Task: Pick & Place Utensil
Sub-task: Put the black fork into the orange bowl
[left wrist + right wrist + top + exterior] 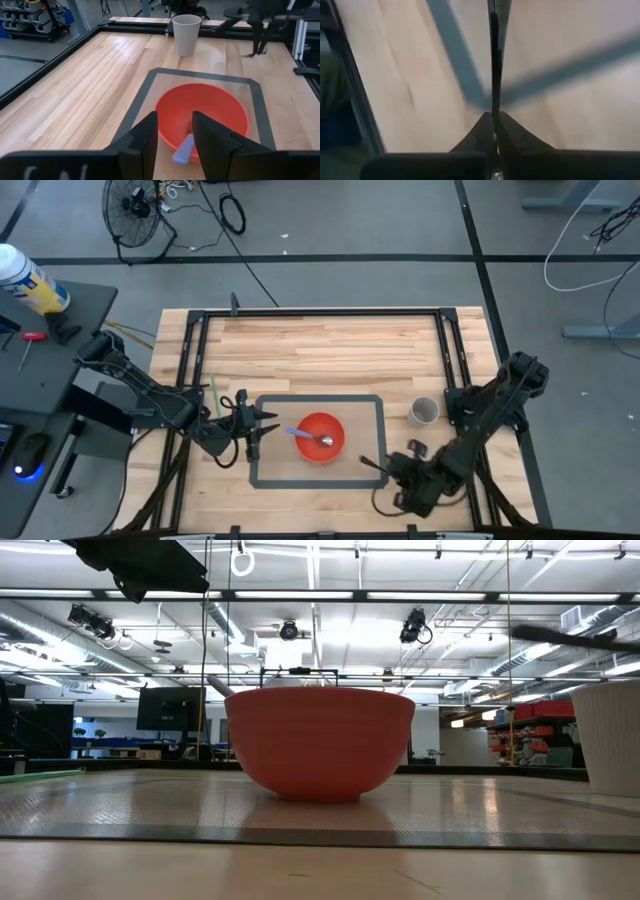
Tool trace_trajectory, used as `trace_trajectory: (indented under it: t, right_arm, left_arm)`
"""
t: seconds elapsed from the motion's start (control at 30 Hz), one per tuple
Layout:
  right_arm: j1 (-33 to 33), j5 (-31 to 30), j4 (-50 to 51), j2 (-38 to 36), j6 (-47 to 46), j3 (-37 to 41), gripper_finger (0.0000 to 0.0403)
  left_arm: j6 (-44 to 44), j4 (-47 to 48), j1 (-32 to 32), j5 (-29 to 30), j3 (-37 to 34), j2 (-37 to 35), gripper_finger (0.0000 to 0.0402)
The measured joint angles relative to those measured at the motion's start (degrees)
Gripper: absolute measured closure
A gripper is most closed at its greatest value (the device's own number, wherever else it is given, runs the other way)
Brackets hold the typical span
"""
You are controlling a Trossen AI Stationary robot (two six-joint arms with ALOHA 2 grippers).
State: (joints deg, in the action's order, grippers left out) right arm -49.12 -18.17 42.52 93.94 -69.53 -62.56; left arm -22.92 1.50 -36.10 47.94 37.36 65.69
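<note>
A red bowl [320,437] stands on the grey-framed mat, and a spoon with a pale blue handle [300,433] lies in it with its metal head [326,441] at the bottom. In the left wrist view the handle [183,149] leans on the bowl's [220,107] near rim. My left gripper [256,426] hovers open just left of the bowl, its fingers [150,137] on either side of the handle's line without touching it. My right gripper [385,467] is right of the bowl near the mat's corner, shut on a thin dark utensil [370,464]. My right gripper pinches the thin dark utensil [493,107] between its two fingers [479,131], seen edge-on in the right wrist view. The utensil runs straight out ahead of the fingertips. It is lifted clear of the table and shows as a level dark bar [575,637] in the low view.
A white cup [424,411] stands upright on the wood right of the mat, also seen far off in the left wrist view [186,34]. A green strip [214,392] lies near the left arm. A black frame [320,311] borders the table.
</note>
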Motion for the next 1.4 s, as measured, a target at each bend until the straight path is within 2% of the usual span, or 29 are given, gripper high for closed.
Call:
trace_trajectory:
  t: [0.1,0.23,0.43,0.57,0.7,1.0,1.4]
  right_arm:
    - [4.6,-3.8,-4.8,-0.4,9.6,-1.1,0.0392]
    - [11.8,-5.5,-17.3,-0.7,23.2,-1.6,0.0391]
    - [20.2,-8.6,-31.7,-0.7,34.8,-1.6,0.0392]
    - [24.0,-9.4,-39.7,1.2,41.4,-1.6,0.0391]
    - [26.7,-9.1,-44.2,4.6,44.5,-1.6,0.0391]
    - [28.7,-9.3,-47.1,12.5,44.8,-1.6,0.0391]
    - [29.1,-8.1,-47.5,15.1,46.0,-1.6,0.0382]
  left_arm:
    - [0.0,0.0,0.0,0.0,0.0,0.0,0.0275]
    - [0.0,0.0,0.0,0.0,0.0,0.0,0.0275]
    - [-2.5,4.3,-1.4,-2.2,0.0,-1.6,0.0275]
    - [-3.7,5.1,-2.7,-1.2,0.0,-2.8,0.0275]
    - [-3.7,5.3,-3.1,-0.1,0.0,-2.8,0.0275]
    - [-3.5,5.7,-3.0,0.5,0.0,-2.8,0.0275]
    - [-3.5,5.7,-3.0,0.5,0.0,-2.8,0.0275]
